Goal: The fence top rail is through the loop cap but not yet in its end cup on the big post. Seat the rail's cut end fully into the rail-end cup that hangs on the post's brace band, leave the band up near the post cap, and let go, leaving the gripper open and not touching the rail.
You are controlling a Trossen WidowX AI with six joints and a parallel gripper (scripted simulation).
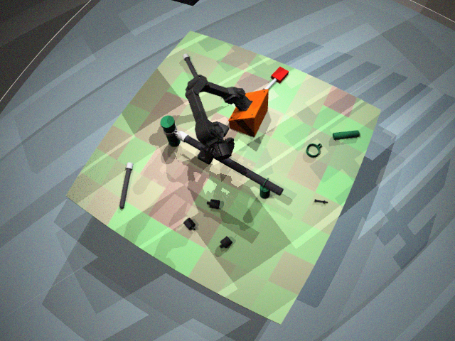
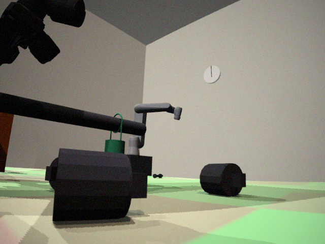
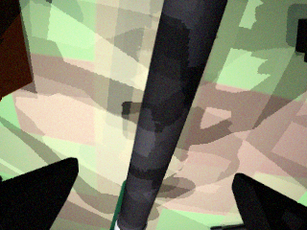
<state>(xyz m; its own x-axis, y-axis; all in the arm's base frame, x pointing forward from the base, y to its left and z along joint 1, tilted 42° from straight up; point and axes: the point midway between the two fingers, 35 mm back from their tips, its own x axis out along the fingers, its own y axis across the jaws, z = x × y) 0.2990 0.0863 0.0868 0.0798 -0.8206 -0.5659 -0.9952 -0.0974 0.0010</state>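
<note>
The dark top rail slants across the scene. Its far end meets the pale rail-end cup beside the big green post; how deep it sits is hidden. The cup hangs high, just under the post cap; the band itself is hard to make out. The rail's other end passes through the loop cap and sticks out beyond it. My gripper is open wide and empty above the rail, its fingertips clear of it on both sides in the wrist view.
An orange block stands behind the arm. Several black fittings lie in front of the rail. A thin rail lies left. A green ring, a green tube and a small bolt lie right.
</note>
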